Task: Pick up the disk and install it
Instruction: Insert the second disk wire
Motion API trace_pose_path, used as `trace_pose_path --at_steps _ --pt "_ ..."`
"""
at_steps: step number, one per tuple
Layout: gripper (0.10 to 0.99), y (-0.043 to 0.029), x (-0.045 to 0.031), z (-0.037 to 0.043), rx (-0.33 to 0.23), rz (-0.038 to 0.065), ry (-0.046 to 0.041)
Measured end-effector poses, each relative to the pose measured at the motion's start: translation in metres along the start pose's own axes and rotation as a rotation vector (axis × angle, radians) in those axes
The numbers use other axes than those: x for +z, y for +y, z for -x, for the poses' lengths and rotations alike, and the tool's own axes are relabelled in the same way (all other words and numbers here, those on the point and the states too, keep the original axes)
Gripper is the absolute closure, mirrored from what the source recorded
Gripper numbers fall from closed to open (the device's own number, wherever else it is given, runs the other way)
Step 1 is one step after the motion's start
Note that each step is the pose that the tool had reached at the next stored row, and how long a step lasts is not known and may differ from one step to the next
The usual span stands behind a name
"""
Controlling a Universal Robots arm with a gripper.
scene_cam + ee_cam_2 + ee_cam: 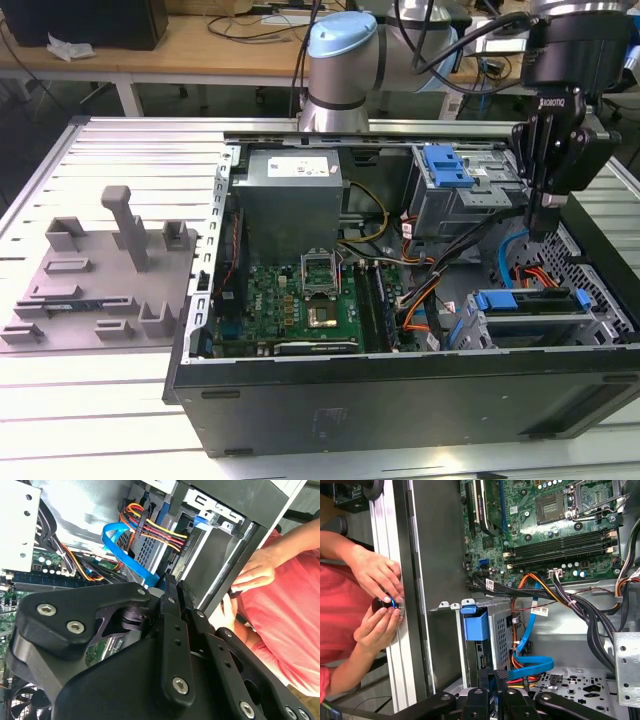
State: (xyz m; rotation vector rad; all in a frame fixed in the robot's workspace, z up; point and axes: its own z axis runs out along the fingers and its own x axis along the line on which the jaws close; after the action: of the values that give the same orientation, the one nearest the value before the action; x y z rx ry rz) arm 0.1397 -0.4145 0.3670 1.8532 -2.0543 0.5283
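The disk (528, 300) lies flat in the drive bay at the front right corner of the open computer case, its blue carrier on top with a tab at each end. In the first wrist view a blue end tab (476, 625) of the carrier shows at the bay's mouth. My gripper (540, 228) hangs above the case's right side, behind and above that bay, fingers pointing down. In both wrist views the gripper (493, 674) (172, 582) is nearly shut, most likely with something thin between its fingers.
A blue latch piece (447, 165) tops the grey drive cage at the back. Blue data cable (532, 664) and orange-yellow wires (155, 527) loop below the gripper. A person's hands (380, 597) hold a small black object by the case's outer wall. A grey fixture (110, 265) lies at the exterior view's left.
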Motion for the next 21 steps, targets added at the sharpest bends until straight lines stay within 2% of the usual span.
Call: trace_pose_path --at_steps 3,4,5,8,10,13,16,17,19,20,21 --pt "0.925 0.0002 0.0 -0.0002 0.001 0.0 -0.0001" --pt "0.925 0.0002 0.0005 -0.0016 0.003 -0.002 -0.0062" --pt "0.925 0.0001 0.0021 -0.004 0.006 -0.008 -0.0204" --pt "0.925 -0.0004 0.0048 -0.0089 0.013 -0.018 -0.0427" --pt "0.925 -0.0009 0.0079 -0.014 0.016 -0.021 -0.0532" --pt "0.925 -0.0021 0.0167 -0.0273 0.017 -0.019 -0.0817" --pt "0.925 -0.0028 0.0239 -0.0371 0.018 -0.016 -0.11" --pt "0.925 -0.0031 0.0276 -0.0419 0.019 -0.014 -0.1359" --pt "0.925 -0.0032 0.0298 -0.0449 0.019 -0.012 -0.153" --pt "0.925 -0.0034 0.0321 -0.0479 0.02 -0.011 -0.1706" --pt "0.925 -0.0035 0.0337 -0.0499 0.02 -0.01 -0.1809"
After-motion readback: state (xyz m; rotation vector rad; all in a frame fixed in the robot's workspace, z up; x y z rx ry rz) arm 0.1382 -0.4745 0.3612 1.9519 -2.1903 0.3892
